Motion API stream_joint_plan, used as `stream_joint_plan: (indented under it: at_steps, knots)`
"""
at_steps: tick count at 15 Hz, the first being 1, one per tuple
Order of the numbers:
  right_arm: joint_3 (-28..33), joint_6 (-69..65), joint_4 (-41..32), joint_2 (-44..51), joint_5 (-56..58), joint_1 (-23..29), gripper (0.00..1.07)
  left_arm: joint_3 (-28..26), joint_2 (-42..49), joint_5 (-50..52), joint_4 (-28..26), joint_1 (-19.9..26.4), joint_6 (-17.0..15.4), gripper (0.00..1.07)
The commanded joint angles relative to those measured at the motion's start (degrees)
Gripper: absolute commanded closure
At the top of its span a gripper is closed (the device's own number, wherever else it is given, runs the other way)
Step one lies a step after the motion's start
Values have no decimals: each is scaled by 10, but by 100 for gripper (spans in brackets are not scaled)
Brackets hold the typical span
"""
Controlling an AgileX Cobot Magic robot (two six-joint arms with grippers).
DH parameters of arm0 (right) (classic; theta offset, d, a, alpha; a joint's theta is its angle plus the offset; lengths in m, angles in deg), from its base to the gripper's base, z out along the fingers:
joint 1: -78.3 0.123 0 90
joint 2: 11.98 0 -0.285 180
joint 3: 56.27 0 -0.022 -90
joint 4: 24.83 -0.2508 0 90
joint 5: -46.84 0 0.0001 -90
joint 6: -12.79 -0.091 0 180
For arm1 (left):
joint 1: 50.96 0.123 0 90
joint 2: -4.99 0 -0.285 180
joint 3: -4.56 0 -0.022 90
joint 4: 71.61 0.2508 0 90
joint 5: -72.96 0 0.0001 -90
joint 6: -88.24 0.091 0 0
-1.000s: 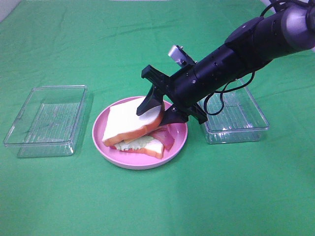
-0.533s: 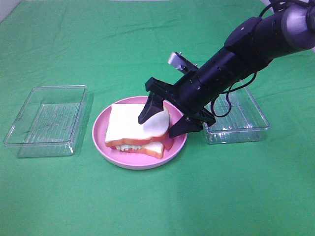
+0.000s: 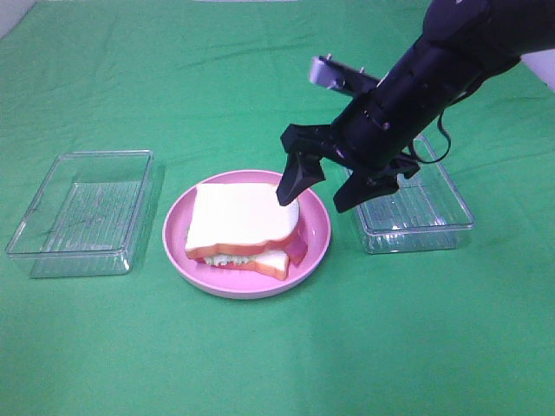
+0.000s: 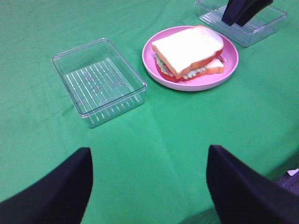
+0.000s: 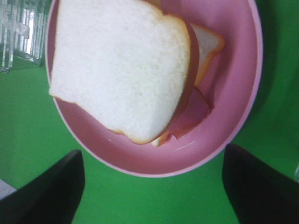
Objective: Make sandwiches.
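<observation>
Sandwich [image 3: 247, 227] sits stacked on the pink plate [image 3: 180, 227], and my right end effector [image 3: 323, 186] hovers just above it, jaws spread wide, holding nothing.

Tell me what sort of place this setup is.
Probably a robot practice bench, not a real kitchen: a green cloth covers the table, a toy sandwich sits on a pink plate, and clear plastic trays flank it, with the right tool open above.
</observation>
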Motion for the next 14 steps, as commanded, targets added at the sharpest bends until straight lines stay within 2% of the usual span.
stream_joint_plan:
  at_steps: [1,6,8,14]
  knots:
    - [1,-5,38,66,34,0,31,1,13,5,-1,-2,0,40]
    - [5,-89,170,205,114,0,31,1,13,5,-1,-2,0,40]
    - [36,-112,218,267,121,0,31,1,13,5,-1,-2,0,40]
    - [271,-122,273,502,120,0,31,1,13,5,-1,-2,0,40]
